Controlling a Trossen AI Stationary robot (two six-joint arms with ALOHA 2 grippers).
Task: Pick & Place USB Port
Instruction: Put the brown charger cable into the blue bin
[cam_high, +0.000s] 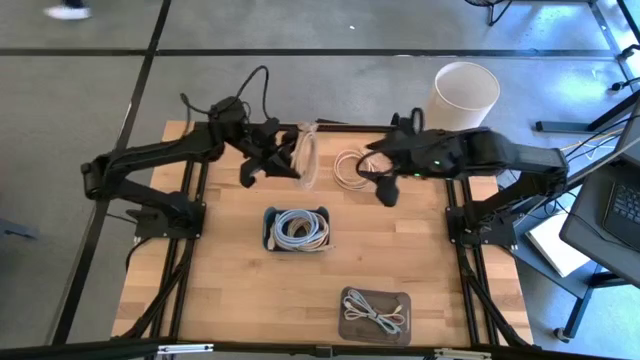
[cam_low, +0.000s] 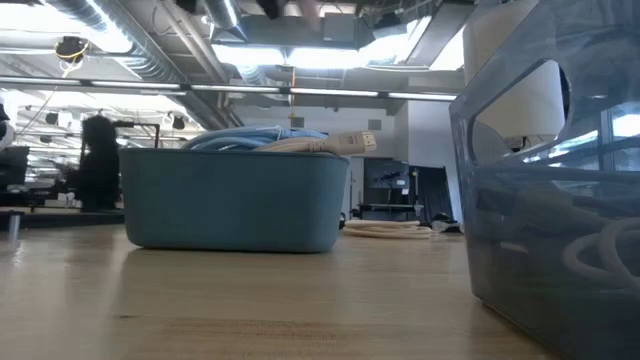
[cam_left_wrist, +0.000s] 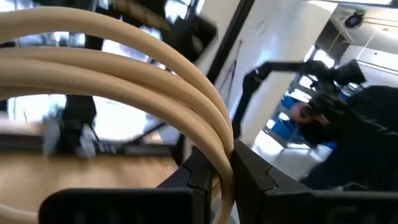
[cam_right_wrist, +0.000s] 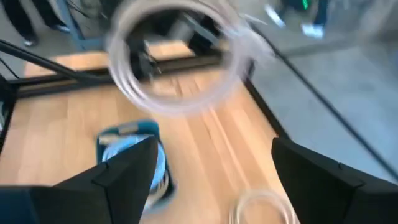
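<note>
A beige coiled cable (cam_high: 307, 155) stands on edge in the air over the table's far middle, with my left gripper (cam_high: 285, 155) shut on it. In the right wrist view the same coil (cam_right_wrist: 180, 56) shows as a blurred ring. My right gripper (cam_high: 380, 183) hovers open just right of it, with nothing between its fingers (cam_right_wrist: 124, 171). A second beige coil (cam_high: 350, 166) lies flat on the table between the two grippers. My left gripper pinches several strands of the coil's loop (cam_left_wrist: 219, 155) between its two fingers. The fingers come level from the table's left and lie across the strands. The coil is lifted clear of the table and stands upright as a ring.
A blue bin (cam_high: 297, 228) of pale cables sits mid-table, a plug (cam_low: 360, 142) sticking over its rim. A grey tray (cam_high: 375, 312) with cables lies near the front edge. A white bucket (cam_high: 463, 95) stands beyond the far right corner. A clear container wall (cam_low: 560, 200) fills the low view's right.
</note>
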